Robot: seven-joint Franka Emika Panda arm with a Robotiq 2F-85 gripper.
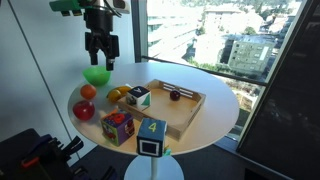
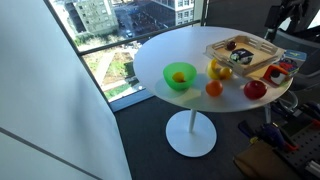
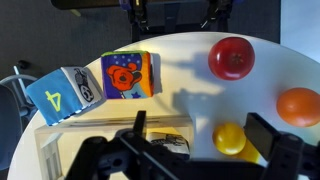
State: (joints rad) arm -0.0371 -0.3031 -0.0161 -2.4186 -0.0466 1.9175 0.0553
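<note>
Above the table close to the wooden tray, the gripper hangs with its fingers spread and nothing between them. I read it as unloaded. The nearest items are two yellow fruits, below the gripper on the round white table and not touched by it. In an exterior view, one small yellow-orange piece lies inside the green bowl. I count three printed cubes: one blue cube marked 4 and one multicoloured cube, just beside each other at the near table edge, and one further cube inside the tray. The tray count is one, and it also holds one small dark round item. In the wrist view, I count four loose fruits on the tabletop: one red apple, one orange and two yellow fruits. All four lie between the bowl and the cubes, the two yellow ones against each other.
</note>
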